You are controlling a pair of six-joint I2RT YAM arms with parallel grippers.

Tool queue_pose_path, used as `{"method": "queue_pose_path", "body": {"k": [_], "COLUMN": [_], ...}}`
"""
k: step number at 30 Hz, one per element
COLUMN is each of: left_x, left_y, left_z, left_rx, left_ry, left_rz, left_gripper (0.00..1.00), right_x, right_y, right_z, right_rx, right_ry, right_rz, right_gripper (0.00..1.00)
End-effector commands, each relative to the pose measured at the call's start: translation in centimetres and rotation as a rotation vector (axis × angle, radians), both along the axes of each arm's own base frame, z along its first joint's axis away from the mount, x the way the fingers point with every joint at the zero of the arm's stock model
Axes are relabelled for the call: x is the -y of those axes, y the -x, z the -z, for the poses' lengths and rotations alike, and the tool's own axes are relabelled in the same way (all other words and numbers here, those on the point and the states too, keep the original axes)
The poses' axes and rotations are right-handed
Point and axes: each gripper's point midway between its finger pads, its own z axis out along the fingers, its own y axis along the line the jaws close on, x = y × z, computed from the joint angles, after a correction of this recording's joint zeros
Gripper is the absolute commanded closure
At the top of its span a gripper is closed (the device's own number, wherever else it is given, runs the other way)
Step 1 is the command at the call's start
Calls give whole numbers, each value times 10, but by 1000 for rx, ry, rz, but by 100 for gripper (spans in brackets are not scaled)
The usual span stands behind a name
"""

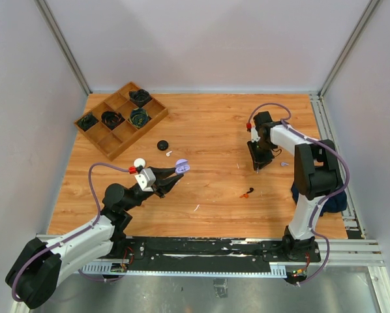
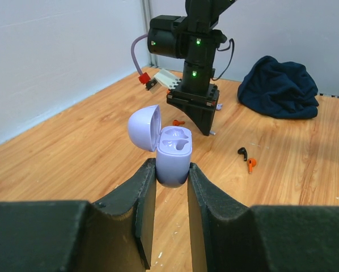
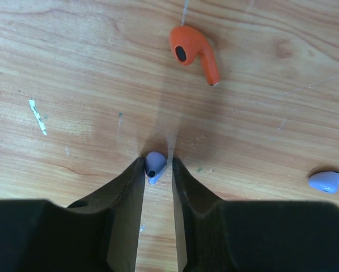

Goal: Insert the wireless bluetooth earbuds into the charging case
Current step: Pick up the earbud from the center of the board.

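My left gripper (image 1: 175,176) (image 2: 172,174) is shut on a pale purple charging case (image 2: 174,156) (image 1: 182,167) and holds it above the table with its lid open and both sockets empty. My right gripper (image 1: 259,163) (image 3: 159,165) points straight down at the table. Its fingertips are closing round a pale purple earbud (image 3: 153,162) lying on the wood. An orange earbud (image 3: 193,51) lies just beyond it. A second purple earbud (image 3: 328,181) (image 1: 284,164) lies to the right. A black earbud (image 2: 242,151) and an orange earbud (image 2: 251,164) lie together mid-table.
A wooden divided tray (image 1: 120,117) with black coiled cables stands at the back left. A black round case (image 1: 162,145), a white earbud (image 1: 169,154) and a white round case (image 1: 139,163) lie near my left gripper. A dark blue cloth (image 2: 280,88) lies at the right edge.
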Motion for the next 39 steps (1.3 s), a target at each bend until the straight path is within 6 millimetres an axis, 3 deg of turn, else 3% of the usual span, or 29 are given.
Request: {"method": "queue_pose_path", "body": {"k": [1,9,17,29,34,39], "left_x": [2,2,1,-1,5,9], "left_y": [2,0,-10,-25,-30,-32], "left_z": [-14,-15,-20,-35,-43,-45], "left_rx": [33,39,32,73,81,106], "left_ry": [23,30,60,97,101,89], "left_rz": [13,4,-30,-91,-80,-67], "left_gripper": [100,100,100,100,100,100], "right_x": [-3,-12,-39,-87,-108,-132], "right_y": [4,0,-5,-1,10,28], "right_z": [11,3,-35,-138,-196,-239], "right_rx": [-37,3,160,513,694,833], "right_ry": [40,72,61,-89,-172,-243], "right_rz": [-56,-112,-173,-253,-300,-359], "right_gripper": [75,83,87,88,89,88]}}
